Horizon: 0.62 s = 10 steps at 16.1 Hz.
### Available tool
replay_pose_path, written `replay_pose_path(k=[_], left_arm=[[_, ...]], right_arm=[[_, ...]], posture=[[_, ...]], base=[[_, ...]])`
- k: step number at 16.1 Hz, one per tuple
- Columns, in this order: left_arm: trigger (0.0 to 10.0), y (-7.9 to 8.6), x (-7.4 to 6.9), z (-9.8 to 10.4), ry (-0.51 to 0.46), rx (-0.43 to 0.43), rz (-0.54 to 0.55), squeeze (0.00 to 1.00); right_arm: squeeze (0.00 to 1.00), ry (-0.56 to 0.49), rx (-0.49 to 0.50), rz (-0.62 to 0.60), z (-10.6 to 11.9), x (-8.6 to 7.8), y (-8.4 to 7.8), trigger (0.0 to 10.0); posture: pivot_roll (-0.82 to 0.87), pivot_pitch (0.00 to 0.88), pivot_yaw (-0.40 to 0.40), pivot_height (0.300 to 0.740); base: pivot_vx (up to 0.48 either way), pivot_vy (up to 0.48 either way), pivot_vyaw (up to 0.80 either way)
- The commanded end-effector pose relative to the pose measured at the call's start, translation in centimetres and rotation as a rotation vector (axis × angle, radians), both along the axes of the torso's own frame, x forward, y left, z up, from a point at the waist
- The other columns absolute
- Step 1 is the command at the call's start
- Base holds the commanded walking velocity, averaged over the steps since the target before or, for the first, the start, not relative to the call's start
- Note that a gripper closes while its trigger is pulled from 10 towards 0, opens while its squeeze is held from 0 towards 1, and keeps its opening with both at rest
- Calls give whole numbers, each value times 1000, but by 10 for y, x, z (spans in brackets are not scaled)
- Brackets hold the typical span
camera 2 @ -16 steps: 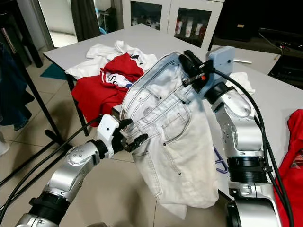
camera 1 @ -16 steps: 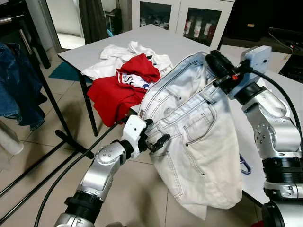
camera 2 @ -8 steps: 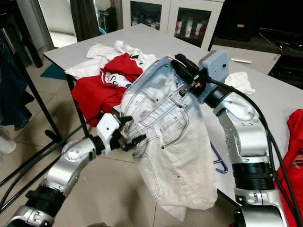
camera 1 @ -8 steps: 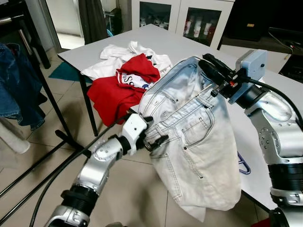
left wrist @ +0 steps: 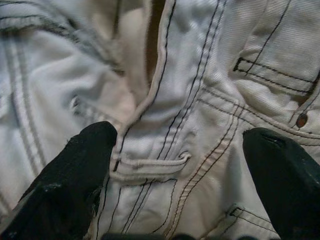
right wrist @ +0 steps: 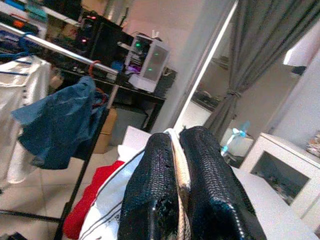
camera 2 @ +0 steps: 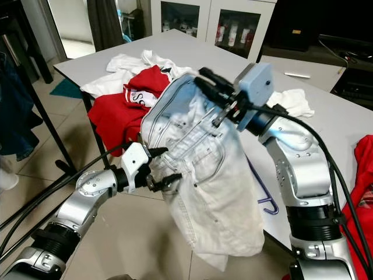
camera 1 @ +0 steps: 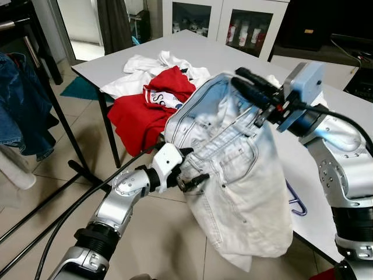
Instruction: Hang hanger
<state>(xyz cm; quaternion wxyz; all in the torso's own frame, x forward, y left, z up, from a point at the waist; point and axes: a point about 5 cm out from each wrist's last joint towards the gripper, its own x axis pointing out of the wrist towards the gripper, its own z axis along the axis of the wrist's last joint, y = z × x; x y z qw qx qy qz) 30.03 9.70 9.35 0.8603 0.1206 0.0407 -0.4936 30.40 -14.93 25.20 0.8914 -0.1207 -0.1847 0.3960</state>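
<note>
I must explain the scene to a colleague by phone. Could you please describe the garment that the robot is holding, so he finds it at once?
At the near edge of the grey table, between the two silver arms, hang the pale jeans. The right gripper pinches their waistband. Unlike the red shirt and white shirt heaped behind, they are washed denim with dark stitching.

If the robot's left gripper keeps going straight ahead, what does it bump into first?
Most likely the white jeans. The left gripper is open and points straight at the denim, by a belt loop at the waistband. It is almost touching the cloth.

One pair of white jeans (camera 1: 245, 175), two red garments (camera 1: 143, 114), one blue hanger (camera 1: 296, 201), two tables (camera 1: 227, 55).
</note>
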Motion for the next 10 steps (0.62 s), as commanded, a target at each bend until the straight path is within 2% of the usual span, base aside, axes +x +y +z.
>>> replay_pose_path(k=[1,3,4,6,8,10], left_arm=[[10000,-4,0,2,-15,13,-40,0],[10000,-8,-4,1,-2,3,-92,0],[9647,-10,-8,-1,13,5,-130,0],[9843,-11,-11,-3,25,11,-153,0],[10000,-14,-22,-14,50,64,-228,0],[10000,-14,-22,-14,58,58,-242,0]], right_arm=[[0,-30,-5,16,8,-4,0,0],[0,-20,-32,21,4,-4,1,0],[0,-20,-41,28,3,-5,2,0],[0,-22,-43,34,3,-5,3,0],[0,-36,-49,60,8,-8,8,0],[0,-41,-50,64,10,-8,10,0]], posture=[[-20,0,-34,740],[-20,0,-34,740],[-20,0,-33,740],[-20,0,-32,740],[-17,0,-32,740],[-15,0,-32,740]], base=[[0,0,0],[0,0,0],[0,0,0],[0,0,0],[0,0,0],[0,0,0]])
